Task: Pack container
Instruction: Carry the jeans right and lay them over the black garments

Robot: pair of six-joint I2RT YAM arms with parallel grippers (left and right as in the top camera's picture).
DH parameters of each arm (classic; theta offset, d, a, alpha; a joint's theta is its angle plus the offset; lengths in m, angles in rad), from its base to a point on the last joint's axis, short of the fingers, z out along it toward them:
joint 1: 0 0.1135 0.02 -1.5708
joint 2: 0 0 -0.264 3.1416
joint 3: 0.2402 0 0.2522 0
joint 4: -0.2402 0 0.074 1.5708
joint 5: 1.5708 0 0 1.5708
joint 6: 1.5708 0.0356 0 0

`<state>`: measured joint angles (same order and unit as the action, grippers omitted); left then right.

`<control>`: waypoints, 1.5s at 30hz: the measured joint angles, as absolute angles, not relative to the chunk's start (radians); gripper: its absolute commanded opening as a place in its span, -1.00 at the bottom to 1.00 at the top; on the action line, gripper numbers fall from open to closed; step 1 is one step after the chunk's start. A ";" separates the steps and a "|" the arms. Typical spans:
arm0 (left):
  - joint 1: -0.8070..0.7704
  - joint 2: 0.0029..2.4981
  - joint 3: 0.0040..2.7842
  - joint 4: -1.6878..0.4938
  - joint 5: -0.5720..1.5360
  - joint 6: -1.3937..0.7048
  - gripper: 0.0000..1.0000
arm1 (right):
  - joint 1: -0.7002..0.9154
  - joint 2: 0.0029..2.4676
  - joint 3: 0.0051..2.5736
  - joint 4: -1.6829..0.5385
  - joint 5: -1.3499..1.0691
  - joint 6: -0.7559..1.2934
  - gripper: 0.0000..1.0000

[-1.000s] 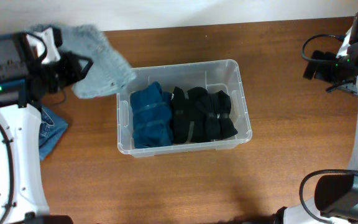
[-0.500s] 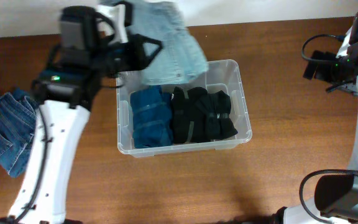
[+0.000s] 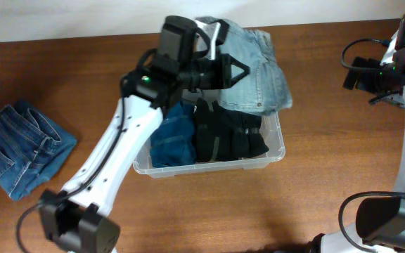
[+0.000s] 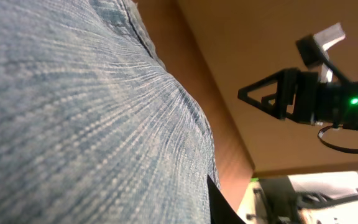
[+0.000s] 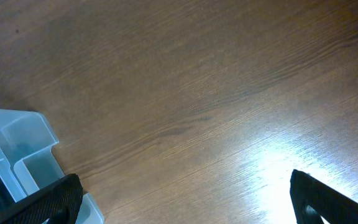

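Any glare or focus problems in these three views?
Right wrist: bright glare patch on the wooden table, lower right. Left wrist: the light denim garment fills most of the frame at close range, weave slightly soft. Overhead: evenly lit, no glare, the container sharp.

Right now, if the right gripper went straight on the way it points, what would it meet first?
The right gripper, fingers open, would likely meet bare table first, beside the container corner; depth is uncertain.
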<state>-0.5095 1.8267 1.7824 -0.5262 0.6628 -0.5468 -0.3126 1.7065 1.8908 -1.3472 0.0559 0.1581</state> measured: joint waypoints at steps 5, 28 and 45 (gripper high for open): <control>-0.529 1.899 1.782 -0.500 0.727 -0.547 -0.99 | -0.313 1.707 1.891 -1.347 0.056 0.158 0.97; -0.542 1.994 1.783 -0.807 0.681 -0.448 -0.99 | -0.313 1.707 1.891 -1.347 0.056 0.159 0.97; -0.552 1.994 1.654 -0.741 0.514 -0.443 -0.99 | -0.313 1.707 1.891 -1.347 0.056 0.159 0.97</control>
<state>-0.5518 1.9938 1.6543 -0.7414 0.5144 -0.4427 -0.3126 1.7065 1.8908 -1.3472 0.0559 0.1585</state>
